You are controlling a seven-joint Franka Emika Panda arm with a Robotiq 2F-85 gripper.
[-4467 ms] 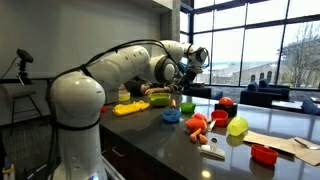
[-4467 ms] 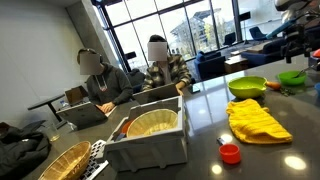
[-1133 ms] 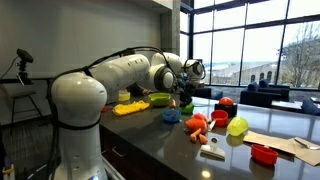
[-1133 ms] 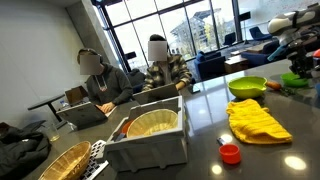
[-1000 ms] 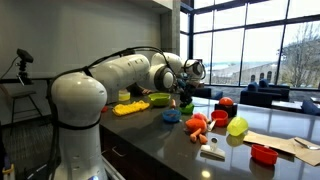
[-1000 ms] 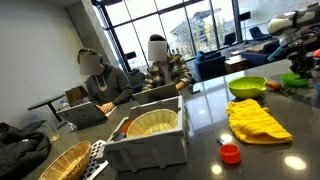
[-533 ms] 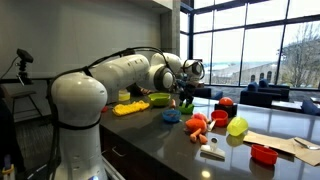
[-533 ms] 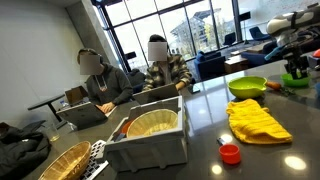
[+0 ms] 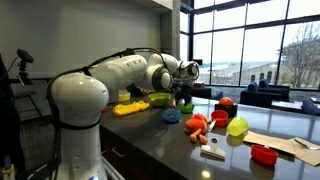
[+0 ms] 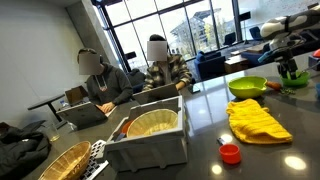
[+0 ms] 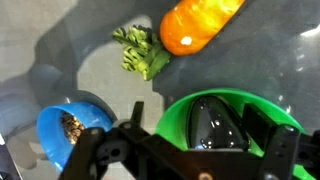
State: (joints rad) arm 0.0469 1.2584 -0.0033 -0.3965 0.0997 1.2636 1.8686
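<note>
In the wrist view my gripper (image 11: 200,120) stands open, its two fingers either side of a dark shiny eggplant-like object (image 11: 212,122). That object lies loose inside a small green bowl (image 11: 180,112). A blue bowl (image 11: 62,128) sits just beside it, and a carrot (image 11: 195,22) with green leaves lies beyond. In both exterior views the gripper (image 9: 184,94) (image 10: 290,66) hangs just above the small green bowl (image 9: 187,108) (image 10: 296,79) on the dark counter.
A large green bowl (image 10: 247,87) and a yellow cloth (image 10: 257,120) lie nearby. Red and orange toy foods (image 9: 198,124), a yellow-green ball (image 9: 237,127), a red bowl (image 9: 263,153) and a grey bin (image 10: 150,140) share the counter. Two people sit behind.
The jaws have stayed open over the last second, either side of the dark object, which now rests in the small green bowl. The arm has moved down.
</note>
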